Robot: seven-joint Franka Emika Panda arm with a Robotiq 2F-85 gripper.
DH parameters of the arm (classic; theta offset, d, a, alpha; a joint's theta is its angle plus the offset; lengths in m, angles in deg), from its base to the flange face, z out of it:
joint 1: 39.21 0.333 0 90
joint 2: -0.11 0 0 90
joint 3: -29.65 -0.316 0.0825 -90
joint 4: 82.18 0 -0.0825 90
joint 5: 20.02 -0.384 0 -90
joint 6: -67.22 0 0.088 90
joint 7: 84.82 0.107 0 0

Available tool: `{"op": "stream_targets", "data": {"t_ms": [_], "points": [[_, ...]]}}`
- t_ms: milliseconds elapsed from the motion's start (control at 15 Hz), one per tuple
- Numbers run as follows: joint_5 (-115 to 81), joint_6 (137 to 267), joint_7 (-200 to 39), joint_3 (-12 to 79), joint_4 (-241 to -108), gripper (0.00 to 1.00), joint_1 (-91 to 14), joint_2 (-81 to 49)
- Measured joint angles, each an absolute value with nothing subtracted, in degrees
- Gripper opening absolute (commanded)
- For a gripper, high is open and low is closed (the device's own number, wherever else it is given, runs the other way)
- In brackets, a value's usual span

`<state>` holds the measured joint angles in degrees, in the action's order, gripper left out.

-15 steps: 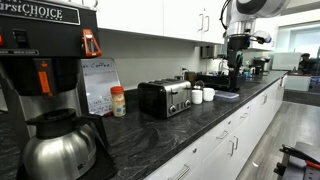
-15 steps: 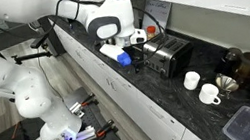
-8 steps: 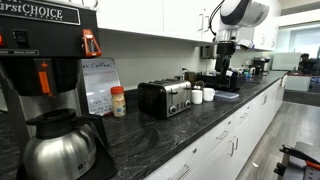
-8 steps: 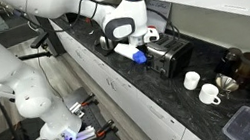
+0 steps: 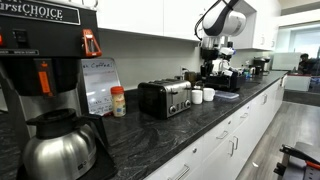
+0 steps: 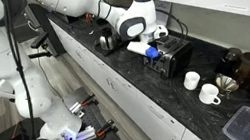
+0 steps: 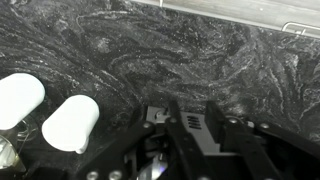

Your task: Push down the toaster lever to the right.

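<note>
The toaster (image 5: 165, 97), low and black with a brushed-steel face, stands on the dark counter, and its dark end shows in an exterior view (image 6: 174, 59). In both exterior views my gripper (image 5: 208, 70) (image 6: 151, 49) hangs from the white arm, above and just beside one end of the toaster and not touching it. The wrist view looks down past my gripper (image 7: 193, 105) onto the marbled counter. The black fingers (image 7: 185, 130) stand close, with a narrow gap and nothing between them. I cannot make out the lever.
Two white mugs (image 5: 203, 95) (image 6: 201, 88) (image 7: 70, 122) stand beside the toaster. A tall coffee machine (image 5: 45, 60) with a steel carafe (image 5: 55, 145) fills the near end. A small orange-capped bottle (image 5: 118, 101) and a dark lidded container (image 6: 245, 124) are also on the counter.
The arm has swung along the counter towards the toaster and come lower. The jaws have drawn much closer together.
</note>
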<state>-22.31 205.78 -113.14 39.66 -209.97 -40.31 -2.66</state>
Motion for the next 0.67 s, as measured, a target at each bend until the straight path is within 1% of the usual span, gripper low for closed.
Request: {"op": "stream_targets", "data": {"t_ms": [133, 667], "points": [[-22.3, 207.2, -113.1, 38.9, -207.8, 0.00, -40.6, -5.4], [-22.4, 208.1, -112.5, 35.6, -199.5, 0.00, -42.9, -13.5]]}}
